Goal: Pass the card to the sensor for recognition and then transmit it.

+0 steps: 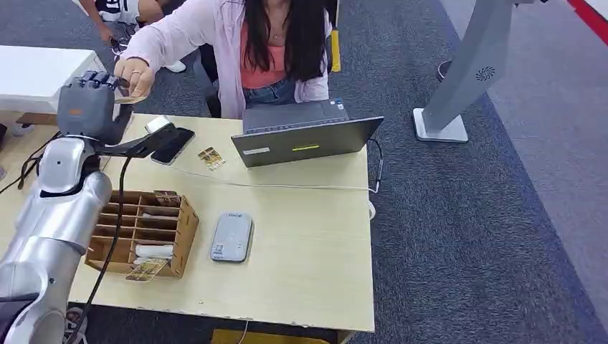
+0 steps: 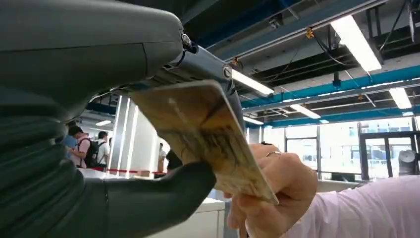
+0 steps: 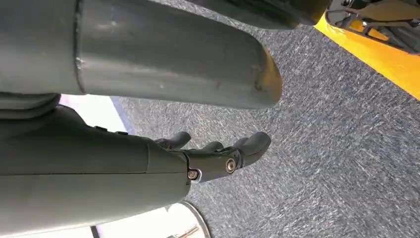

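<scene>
Head view: the left hand (image 1: 89,104) is raised at about 10 o'clock of the wooden table (image 1: 315,244), fingers closed on a tan card (image 1: 131,99). A person's hand (image 1: 134,75) in a pink sleeve meets the card from 1 o'clock of the robot hand, fingers on its far edge. On the table, the grey card sensor (image 1: 231,237) lies near the middle, with a wooden compartment box (image 1: 147,233) just beside it at 9 o'clock. A black phone (image 1: 173,145) and another small card (image 1: 211,158) lie at 11 o'clock of the sensor, and an open laptop (image 1: 305,136) stands at 1 o'clock.

Left wrist view: the card (image 2: 208,134) is pinched between the thick grey thumb (image 2: 163,196) and the darker fingers (image 2: 208,64). The person's hand (image 2: 275,191) grips the card's outer corner.

Right wrist view: the right hand (image 3: 218,153) hangs over grey carpet (image 3: 327,144), fingers loosely extended and apart, holding nothing.
</scene>
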